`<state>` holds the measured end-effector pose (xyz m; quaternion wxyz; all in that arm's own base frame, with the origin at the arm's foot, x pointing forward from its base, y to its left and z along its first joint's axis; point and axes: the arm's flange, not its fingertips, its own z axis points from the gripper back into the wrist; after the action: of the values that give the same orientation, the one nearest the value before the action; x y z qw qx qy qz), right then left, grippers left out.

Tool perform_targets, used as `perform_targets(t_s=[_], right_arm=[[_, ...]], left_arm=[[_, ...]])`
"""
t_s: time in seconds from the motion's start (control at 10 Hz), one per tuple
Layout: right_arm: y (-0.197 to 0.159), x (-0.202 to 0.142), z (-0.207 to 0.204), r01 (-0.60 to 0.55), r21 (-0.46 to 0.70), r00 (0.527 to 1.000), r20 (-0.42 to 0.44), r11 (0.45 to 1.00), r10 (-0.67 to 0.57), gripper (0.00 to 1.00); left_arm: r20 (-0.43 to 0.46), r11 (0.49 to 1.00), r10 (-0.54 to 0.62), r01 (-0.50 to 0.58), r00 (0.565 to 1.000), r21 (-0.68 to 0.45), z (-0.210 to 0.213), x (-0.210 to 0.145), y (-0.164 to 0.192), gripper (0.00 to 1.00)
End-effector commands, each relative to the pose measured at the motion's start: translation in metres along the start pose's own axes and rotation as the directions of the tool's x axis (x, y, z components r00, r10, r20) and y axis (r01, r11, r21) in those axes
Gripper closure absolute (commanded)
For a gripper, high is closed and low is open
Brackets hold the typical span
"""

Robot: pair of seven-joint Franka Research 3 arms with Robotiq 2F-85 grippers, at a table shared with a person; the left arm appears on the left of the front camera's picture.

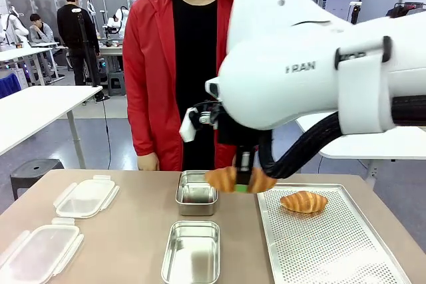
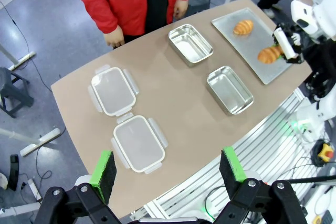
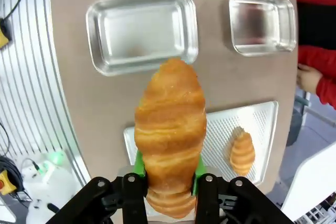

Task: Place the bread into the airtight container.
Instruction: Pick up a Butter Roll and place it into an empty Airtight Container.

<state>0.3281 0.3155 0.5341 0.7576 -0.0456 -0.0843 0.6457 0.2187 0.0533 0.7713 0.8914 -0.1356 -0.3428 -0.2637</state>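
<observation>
My right gripper (image 1: 242, 184) is shut on a golden croissant (image 1: 229, 179) and holds it in the air above the left edge of the perforated tray (image 1: 333, 251). The same croissant (image 3: 170, 129) stands between my green pads in the right wrist view and shows as the held croissant (image 2: 270, 54) in the left wrist view. A second croissant (image 1: 303, 201) lies on the tray. Two steel containers sit mid-table: a far one (image 1: 196, 193) and a near one (image 1: 192, 251). My left gripper (image 2: 168, 171) hangs open high above the table with nothing between its fingers.
Two clear plastic lids lie at the table's left, one farther (image 1: 85, 196) and one nearer (image 1: 36, 252). A person in a red jacket (image 1: 150, 71) stands at the far edge, a hand (image 1: 148, 161) near the table.
</observation>
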Motion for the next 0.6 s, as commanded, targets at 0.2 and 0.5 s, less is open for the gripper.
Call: perform_targets(t_s=[0.2, 0.5], right_arm=[[0.0160, 0.0262, -0.0152, 0.040, 0.076, 0.997, 0.065, 0.996, -0.045, 0.63], [0.0170, 0.0221, -0.0137, 0.003, 0.024, 1.000, 0.011, 1.000, -0.004, 0.63]], left_arm=[[-0.007, 1.000, -0.015, 0.015, 1.000, 0.004, 0.0019, 0.0018, 0.0005, 0.00], [-0.007, 1.000, -0.015, 0.015, 1.000, 0.004, 0.0019, 0.0018, 0.0005, 0.00]])
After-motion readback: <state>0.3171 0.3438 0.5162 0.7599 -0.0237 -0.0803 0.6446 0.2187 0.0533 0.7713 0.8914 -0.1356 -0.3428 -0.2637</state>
